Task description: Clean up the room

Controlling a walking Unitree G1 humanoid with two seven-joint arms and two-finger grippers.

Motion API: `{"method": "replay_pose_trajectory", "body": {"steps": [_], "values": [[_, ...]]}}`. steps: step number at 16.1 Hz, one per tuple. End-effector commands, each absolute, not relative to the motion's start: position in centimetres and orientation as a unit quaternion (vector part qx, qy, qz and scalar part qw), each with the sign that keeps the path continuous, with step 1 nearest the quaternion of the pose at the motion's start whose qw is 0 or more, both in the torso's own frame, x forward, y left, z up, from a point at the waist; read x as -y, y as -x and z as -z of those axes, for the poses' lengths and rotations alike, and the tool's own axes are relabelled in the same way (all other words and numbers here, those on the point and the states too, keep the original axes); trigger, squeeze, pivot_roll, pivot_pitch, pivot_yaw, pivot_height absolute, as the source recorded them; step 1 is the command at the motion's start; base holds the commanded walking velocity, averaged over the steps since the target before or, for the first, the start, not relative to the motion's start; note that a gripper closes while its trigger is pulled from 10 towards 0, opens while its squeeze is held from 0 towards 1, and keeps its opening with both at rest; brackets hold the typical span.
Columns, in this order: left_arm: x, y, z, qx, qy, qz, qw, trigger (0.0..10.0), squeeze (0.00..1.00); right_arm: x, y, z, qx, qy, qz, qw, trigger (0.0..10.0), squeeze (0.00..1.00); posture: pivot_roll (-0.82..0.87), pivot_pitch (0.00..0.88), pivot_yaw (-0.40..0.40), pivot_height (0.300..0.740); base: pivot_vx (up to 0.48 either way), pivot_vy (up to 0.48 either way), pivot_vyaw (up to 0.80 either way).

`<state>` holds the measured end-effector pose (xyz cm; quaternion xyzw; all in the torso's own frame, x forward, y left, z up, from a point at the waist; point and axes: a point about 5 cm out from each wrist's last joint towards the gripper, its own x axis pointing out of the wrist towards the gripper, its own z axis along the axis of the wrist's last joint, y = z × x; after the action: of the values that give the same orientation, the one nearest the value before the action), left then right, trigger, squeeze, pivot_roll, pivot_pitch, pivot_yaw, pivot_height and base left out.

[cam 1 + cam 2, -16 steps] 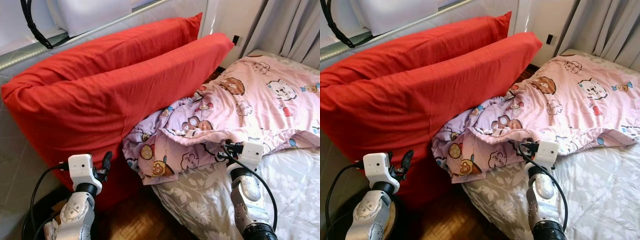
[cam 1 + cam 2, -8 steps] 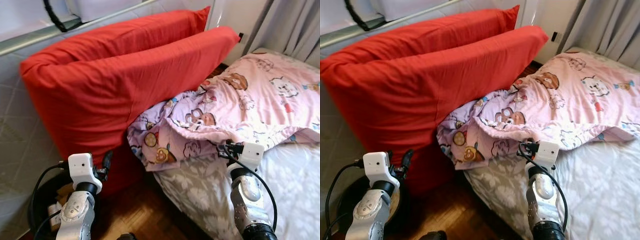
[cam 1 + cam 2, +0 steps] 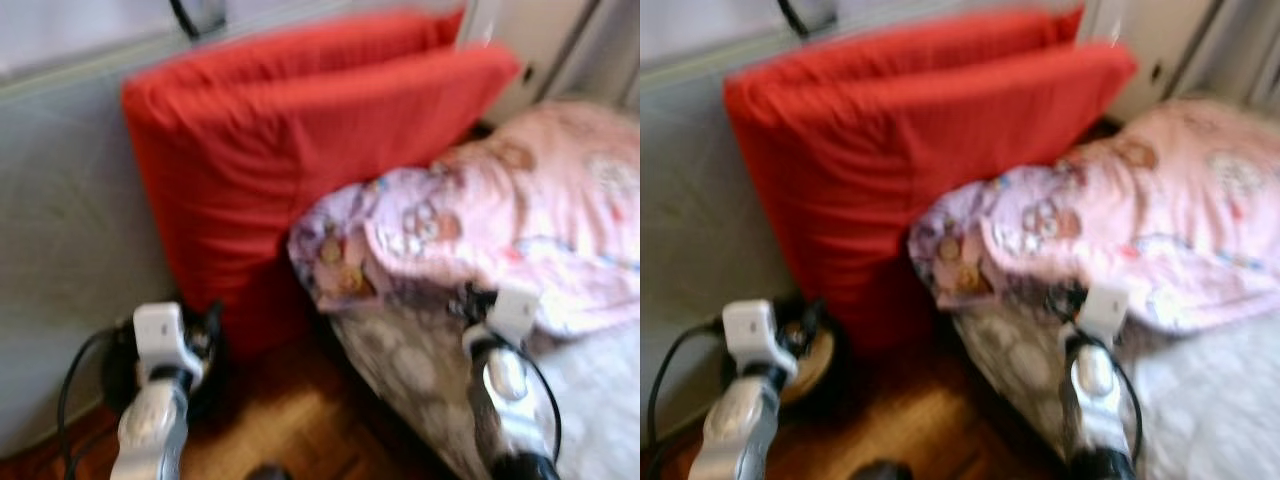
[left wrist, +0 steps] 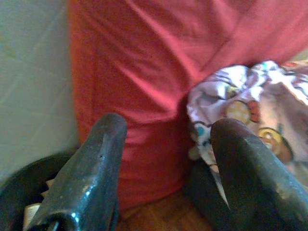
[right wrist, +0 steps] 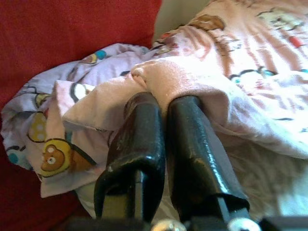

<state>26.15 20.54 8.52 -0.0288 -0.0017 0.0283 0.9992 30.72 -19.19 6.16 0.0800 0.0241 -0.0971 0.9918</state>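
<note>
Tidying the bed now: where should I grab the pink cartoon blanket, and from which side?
Grip the folded edge of the pink blanket, the raised ridge nearest the bed's side. The right gripper is already shut on it, having come from the bed's near edge. That doubled fold gives the fingers something thick to pinch. The flat spread further up the bed offers no such ridge. The left gripper is open, facing the red cushion.
</note>
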Motion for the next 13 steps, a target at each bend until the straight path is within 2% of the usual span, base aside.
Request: {"method": "replay_pose_trajectory", "body": {"steps": [1,4,8,13], "values": [[-20.4,-26.2,-8.5,-0.001,0.03,-0.026,0.999,10.0,0.0,19.6,-30.7,-6.4,-0.018,-0.079,0.105,0.991,10.0,0.0,0.12,0.136,-0.018,0.74,-0.27,0.0,0.0],[-20.4,-26.1,-8.5,-0.002,0.029,-0.026,0.999,10.0,0.0,19.8,-30.7,-6.5,-0.015,-0.076,0.116,0.99,10.0,0.0,0.12,0.137,-0.017,0.74,-0.268,0.0,0.0],[-20.5,-26.1,-8.4,-0.007,0.022,-0.027,0.999,10.0,0.0,20.8,-30.8,-7.3,0.005,-0.072,0.149,0.986,10.0,0.0,0.12,0.138,-0.015,0.74,0.0,0.0,0.0],[-20.3,-26.1,-8.3,-0.01,0.019,-0.026,0.999,10.0,0.0,20.0,-30.9,-7.6,0.01,-0.057,0.119,0.991,10.0,0.0,0.12,0.14,-0.018,0.74,0.0,0.0,0.0]]}}
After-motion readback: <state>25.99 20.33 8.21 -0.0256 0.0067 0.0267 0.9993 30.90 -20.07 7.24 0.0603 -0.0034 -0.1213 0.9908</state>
